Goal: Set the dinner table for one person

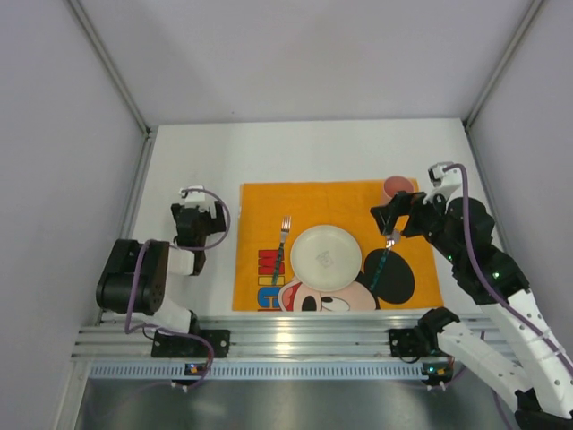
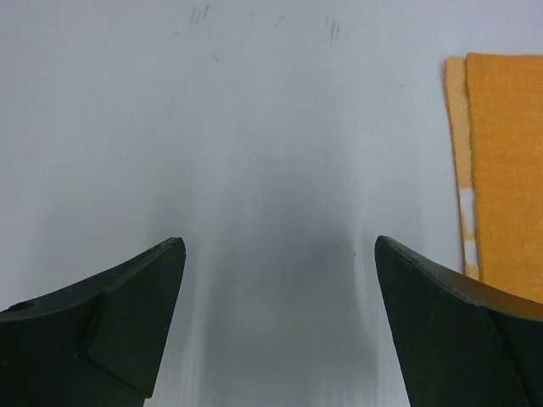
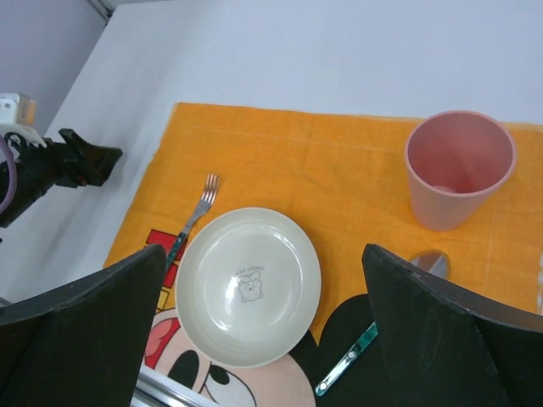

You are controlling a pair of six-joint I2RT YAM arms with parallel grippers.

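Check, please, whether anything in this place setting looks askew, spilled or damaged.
Nothing stands out. The plate sits on the orange mat, the fork left of it, the spoon right, both slightly slanted; the pink cup stands upright.

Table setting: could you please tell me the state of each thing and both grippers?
Mat: flat on table.
Plate: upright, empty, on mat.
Fork: lying left of plate.
Spoon: lying right of plate.
Cup: upright, empty.
Left gripper: open, empty.
Right gripper: open, empty.
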